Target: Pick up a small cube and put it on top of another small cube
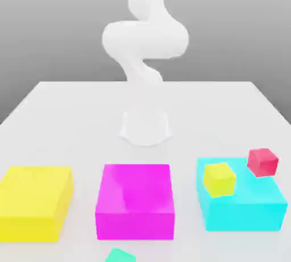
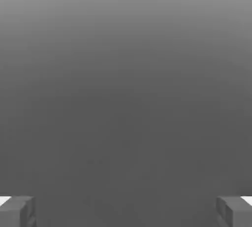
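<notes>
Down at the very bottom edge of the exterior view, a little left of centre, sits the small teal-green cube — a plain, flat-coloured block cut off by the frame so that just its upper part shows, turned at a slant. It lies on the white table, just below the big magenta block and apart from it.

That magenta block fills the lower middle of the frame. To its left, in the lower left corner, lies the big yellow block; to its right, in the lower right, the big cyan block. On the cyan block's top a small yellow cube rests tilted, and a small red cube sits at the block's far right corner, also askew — whether it rests fully on the block cannot be told.

Behind the row, in the upper middle of the frame, the white arm rises from its round base and coils upward out of the top edge.

In the hand view the gripper stands released: its two grey fingertips sit in the lower corners of the frame, spread wide apart with nothing between them but plain grey background
</notes>
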